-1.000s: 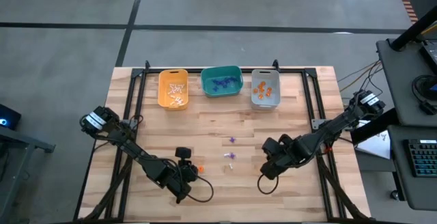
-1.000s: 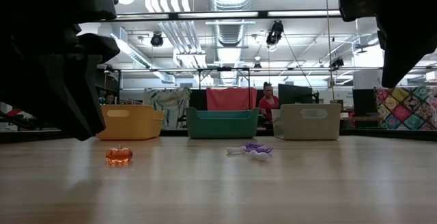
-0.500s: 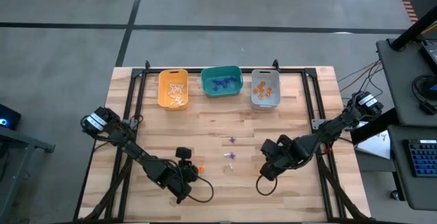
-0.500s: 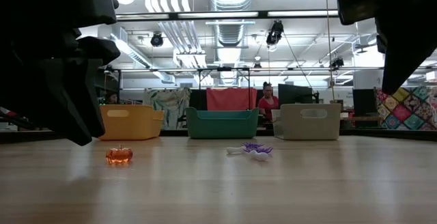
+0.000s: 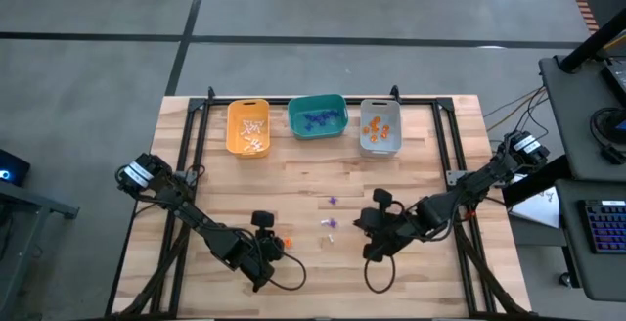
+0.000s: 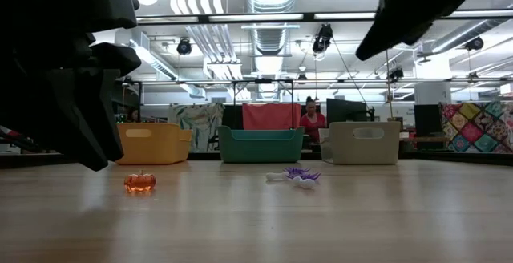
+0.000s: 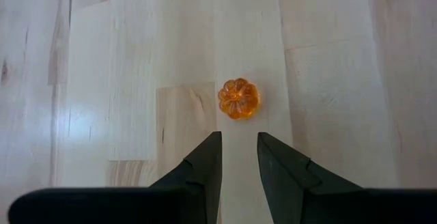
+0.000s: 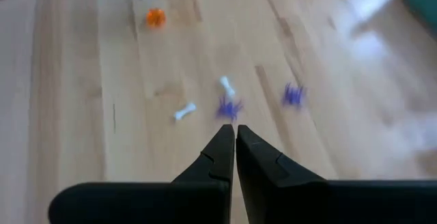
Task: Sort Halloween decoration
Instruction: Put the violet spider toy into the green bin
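Looking down on a wooden table with two dark robot arms and three small bins along its far edge.
Left gripper: low over the near-left part of the table, fingers slightly apart and holding nothing.
Orange pumpkin trinket: lying on the wood just ahead of the left fingertips, not touching them (a ribbed, glassy little pumpkin).
Right gripper: raised above the table's near middle, fingers pressed together and empty.
Loose trinkets: two white bones and two purple spiders lie near the table's centre, ahead of the right gripper.
Yellow bin: far left of the row, white pieces inside.
Teal bin: middle of the row, purple-blue pieces inside.
Grey bin: right of the row, orange pieces inside.
Person: seen in the room beyond the bins.
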Robot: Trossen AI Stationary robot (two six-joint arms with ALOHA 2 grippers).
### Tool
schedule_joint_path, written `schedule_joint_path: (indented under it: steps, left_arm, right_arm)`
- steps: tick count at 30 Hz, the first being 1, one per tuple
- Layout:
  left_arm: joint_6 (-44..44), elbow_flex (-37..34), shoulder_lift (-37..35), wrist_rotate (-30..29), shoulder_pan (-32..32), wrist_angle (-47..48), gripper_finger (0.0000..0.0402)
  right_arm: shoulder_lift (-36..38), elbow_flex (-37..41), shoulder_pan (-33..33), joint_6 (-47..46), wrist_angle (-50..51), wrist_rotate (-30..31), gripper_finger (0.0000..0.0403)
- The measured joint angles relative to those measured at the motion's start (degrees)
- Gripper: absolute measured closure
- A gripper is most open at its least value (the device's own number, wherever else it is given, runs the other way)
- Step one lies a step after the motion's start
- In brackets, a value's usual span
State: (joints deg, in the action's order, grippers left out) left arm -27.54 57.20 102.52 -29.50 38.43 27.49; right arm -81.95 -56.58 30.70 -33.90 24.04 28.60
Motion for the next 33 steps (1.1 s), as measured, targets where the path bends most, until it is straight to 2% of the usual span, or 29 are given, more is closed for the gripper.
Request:
schedule_joint_path:
  steps: [3,8,16,25,33]
  left_arm:
    - [-0.6,0.0,0.0,0.0,0.2,0.6,0.0326]
    - [-1.0,0.0,0.0,0.0,0.2,2.7,0.0326]
    - [-1.7,-0.1,0.0,0.0,-0.2,5.3,0.0326]
    - [-3.4,-0.4,-0.1,0.1,-0.2,7.1,0.0326]
    - [-3.5,-0.5,-0.1,0.1,-0.2,7.1,0.0326]
  right_arm:
    - [0.0,0.0,0.0,4.3,-0.3,0.0,0.0394]
    - [-0.1,0.0,0.0,3.3,-1.8,0.1,0.0394]
    - [-6.5,0.0,-1.6,11.0,-10.9,9.0,0.0394]
    - [-18.7,0.1,-5.3,11.6,-19.7,8.9,0.0394]
    - [-18.4,0.1,-5.2,11.3,-20.9,8.5,0.0384]
